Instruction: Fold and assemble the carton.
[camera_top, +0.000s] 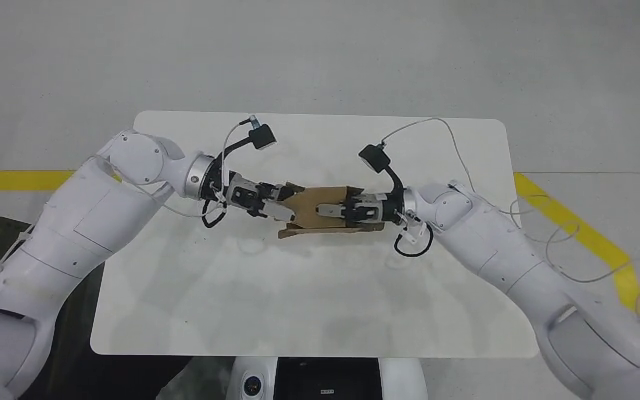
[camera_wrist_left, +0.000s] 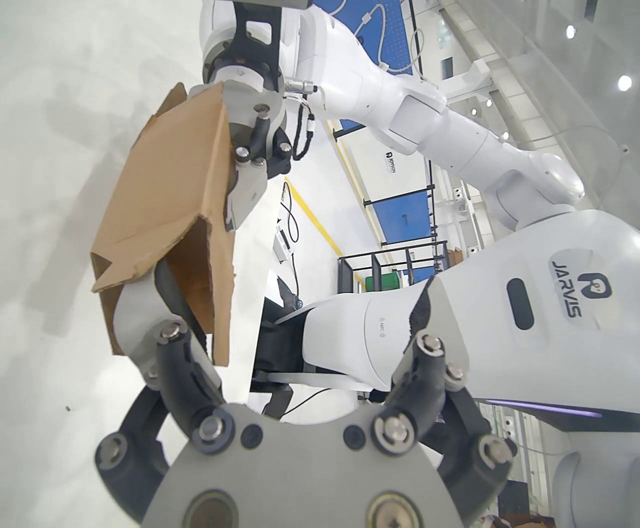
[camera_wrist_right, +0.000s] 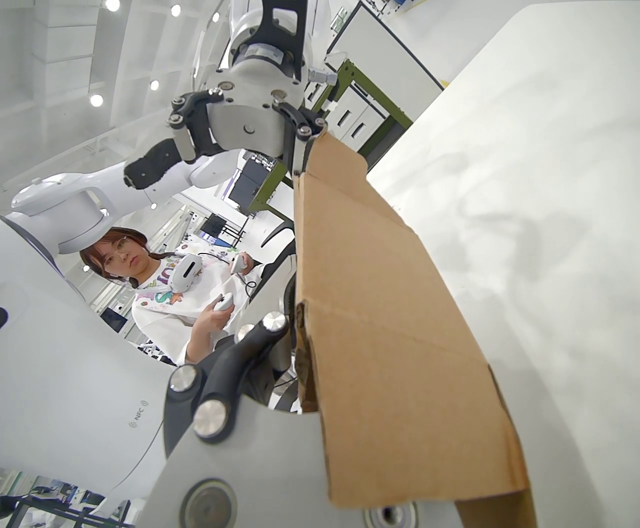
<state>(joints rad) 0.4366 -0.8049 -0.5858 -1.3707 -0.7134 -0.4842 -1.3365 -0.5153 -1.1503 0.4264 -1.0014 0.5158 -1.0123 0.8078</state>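
Carton (camera_top: 318, 196): partly folded, over the middle of the table (camera_top: 300, 310).
Right gripper (camera_top: 330, 212): clamped on a carton panel.
Left gripper (camera_top: 280, 203): spread wide, one finger (camera_wrist_left: 131, 306) tucked inside the carton's end.

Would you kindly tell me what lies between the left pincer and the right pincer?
The carton spans the gap between the left pincer and the right pincer, as the top view shows.

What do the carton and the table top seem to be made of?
The carton: brown corrugated cardboard, matte; creased fold lines and a rough, thick cut edge show. The table top: smooth white surface with a slight sheen, probably laminate or painted board; the look leaves it open.
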